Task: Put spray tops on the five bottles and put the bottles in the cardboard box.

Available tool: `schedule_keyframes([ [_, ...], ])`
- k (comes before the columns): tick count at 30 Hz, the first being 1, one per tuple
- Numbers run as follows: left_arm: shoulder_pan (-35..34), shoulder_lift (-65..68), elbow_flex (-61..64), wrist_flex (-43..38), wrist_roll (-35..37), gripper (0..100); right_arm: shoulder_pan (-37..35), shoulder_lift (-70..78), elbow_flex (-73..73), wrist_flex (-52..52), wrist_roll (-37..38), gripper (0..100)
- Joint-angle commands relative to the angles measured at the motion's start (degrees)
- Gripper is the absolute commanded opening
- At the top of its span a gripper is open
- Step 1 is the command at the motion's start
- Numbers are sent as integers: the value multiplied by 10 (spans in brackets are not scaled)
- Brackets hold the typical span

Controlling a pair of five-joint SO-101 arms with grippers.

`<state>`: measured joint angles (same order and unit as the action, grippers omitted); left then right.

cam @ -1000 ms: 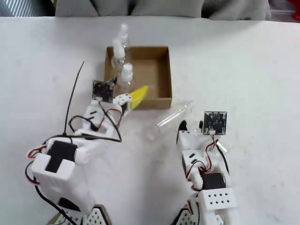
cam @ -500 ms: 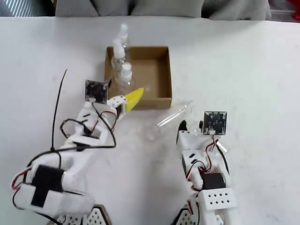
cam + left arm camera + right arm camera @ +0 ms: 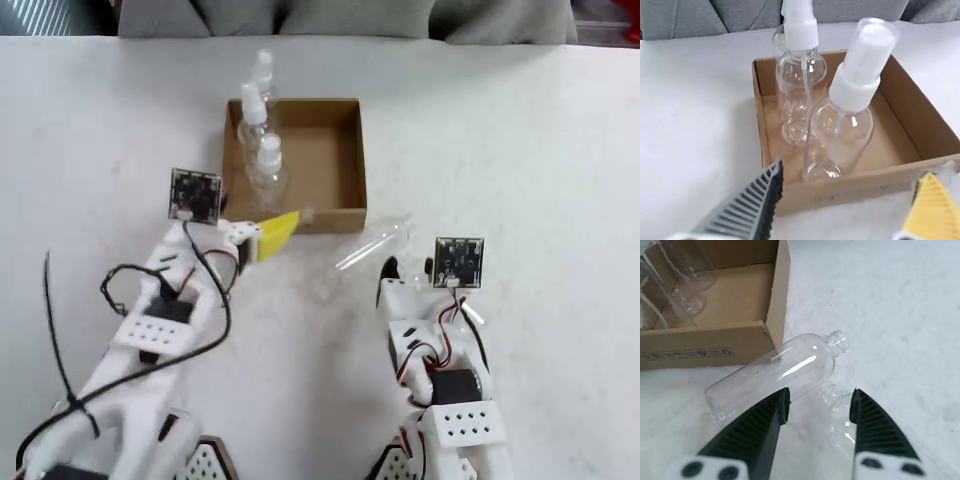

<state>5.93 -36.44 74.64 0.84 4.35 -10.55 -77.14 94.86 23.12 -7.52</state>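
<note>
The cardboard box (image 3: 345, 160) (image 3: 935, 135) stands at mid-table. Two clear bottles with white spray tops (image 3: 268, 160) (image 3: 840, 135) stand upright along its left side, and a third (image 3: 262, 68) shows at its far left corner. My left gripper (image 3: 262, 234) (image 3: 852, 172) hovers just in front of the box's near wall, open and empty. A capless clear bottle (image 3: 375, 243) (image 3: 775, 372) lies on the table by the box's near right corner. A second capless bottle (image 3: 840, 417) lies beside it. My right gripper (image 3: 408, 268) (image 3: 820, 395) is open just above them.
The white table (image 3: 520, 150) stretches bare to the right of the box and to its far left. The box's right half (image 3: 330, 150) holds nothing. The left arm's loose black cable (image 3: 60, 330) trails near the left front.
My left gripper has pulled back from over the box's front wall toward the table's front and left, leaving the bottle standing. The right arm has not moved.
</note>
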Motion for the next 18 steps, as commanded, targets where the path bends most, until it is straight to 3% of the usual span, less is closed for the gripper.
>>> schedule_keyframes([
  [1,-16,-87,-6,105,9,395,1,-6,-5,-12,6,176],
  [4,-49,-145,-11,173,10,366,1,-6,-5,-12,6,176],
  [10,-117,-204,-70,344,6,158,1,-6,-5,-12,23,176],
  [14,-117,-176,-105,432,8,225,1,-6,-4,-9,37,176],
  [18,-121,-88,-129,456,47,311,1,-6,-4,-8,38,176],
])
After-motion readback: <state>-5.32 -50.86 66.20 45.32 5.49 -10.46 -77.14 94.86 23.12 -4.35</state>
